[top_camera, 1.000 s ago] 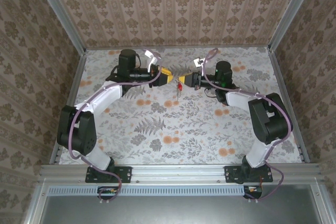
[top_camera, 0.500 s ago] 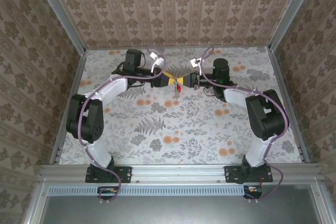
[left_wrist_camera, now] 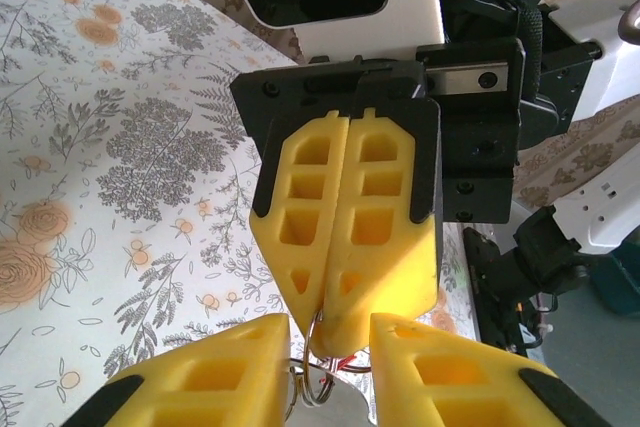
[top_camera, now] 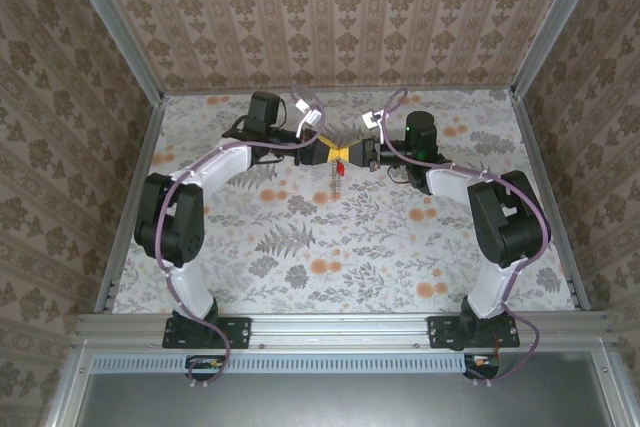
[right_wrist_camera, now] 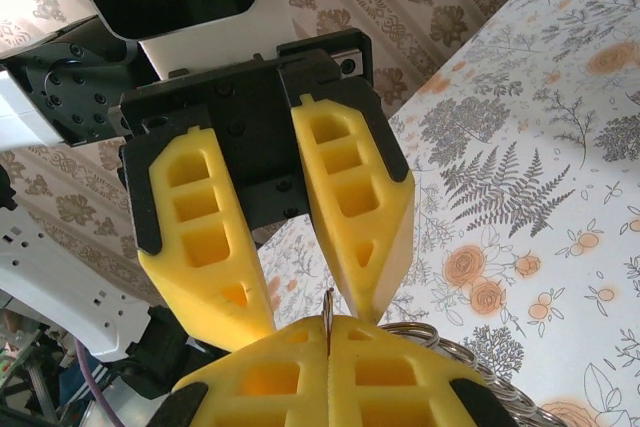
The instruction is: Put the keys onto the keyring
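Scene: 2 arms meet tip to tip above the far middle of the floral worktop (top_camera: pixel 300 247).
Left tool (left_wrist_camera: pixel 330 372): yellow fingers apart, 1 on each side of the wire at the right tool's tip, gripping nothing.
Right tool (right_wrist_camera: pixel 328 337): fingers pressed together, clamped on a thin wire loop of the keyring at the very tips.
Keyring (top_camera: pixel 337 183): hangs below the 2 meeting tools, silver coils just beside the right tool's fingers.
Key (top_camera: pixel 341 165): red head just under the tool tips, in the hanging bunch; cannot tell whether it is threaded on.
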`<move>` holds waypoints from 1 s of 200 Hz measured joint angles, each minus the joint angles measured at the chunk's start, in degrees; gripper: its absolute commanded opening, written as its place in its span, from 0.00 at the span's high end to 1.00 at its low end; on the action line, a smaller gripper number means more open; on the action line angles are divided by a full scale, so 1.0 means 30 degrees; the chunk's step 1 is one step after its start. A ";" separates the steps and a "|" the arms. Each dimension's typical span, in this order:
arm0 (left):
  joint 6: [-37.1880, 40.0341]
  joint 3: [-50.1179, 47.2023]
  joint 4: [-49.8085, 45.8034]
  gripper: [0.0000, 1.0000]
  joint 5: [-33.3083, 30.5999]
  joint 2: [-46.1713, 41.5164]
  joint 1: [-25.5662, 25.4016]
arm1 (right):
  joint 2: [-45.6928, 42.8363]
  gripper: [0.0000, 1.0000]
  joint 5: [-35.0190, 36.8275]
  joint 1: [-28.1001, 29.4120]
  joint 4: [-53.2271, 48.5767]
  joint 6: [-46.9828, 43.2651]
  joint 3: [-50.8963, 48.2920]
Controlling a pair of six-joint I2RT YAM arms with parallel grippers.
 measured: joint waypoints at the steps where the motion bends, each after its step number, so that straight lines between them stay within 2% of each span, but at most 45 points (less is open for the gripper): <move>1: 0.0000 0.0000 -0.0007 0.76 0.0007 0.0000 0.0000 | 0.0000 1.00 0.0000 0.0007 -0.0007 0.0000 0.0000; 42: 0.0051 0.0000 -0.0102 0.87 0.0146 0.0051 0.0036 | 0.0044 1.00 -0.0007 0.0000 0.0000 0.0000 0.0000; 60: 0.0131 -0.0007 -0.0175 1.00 0.0168 0.0051 0.0138 | 0.0102 1.00 -0.0029 0.0000 0.0044 0.0000 0.0000; 102: 0.0109 -0.0007 -0.0291 1.00 0.0313 0.0051 0.0189 | 0.0109 1.00 -0.0080 0.0000 0.0073 0.0000 0.0000; 115: 0.0095 -0.0007 -0.0284 1.00 0.0342 0.0051 0.0189 | 0.0109 0.78 -0.0080 0.0000 0.0073 0.0000 0.0000; 140: -0.0197 -0.0058 0.0364 1.00 0.0699 0.0036 0.0160 | 0.0109 0.59 0.0226 -0.0197 0.0204 0.0240 -0.0051; 200: -0.2353 -0.2047 0.3497 1.00 -0.0321 -0.0459 -0.0095 | -0.1137 0.54 0.2011 -0.1290 0.2310 0.1166 -0.2514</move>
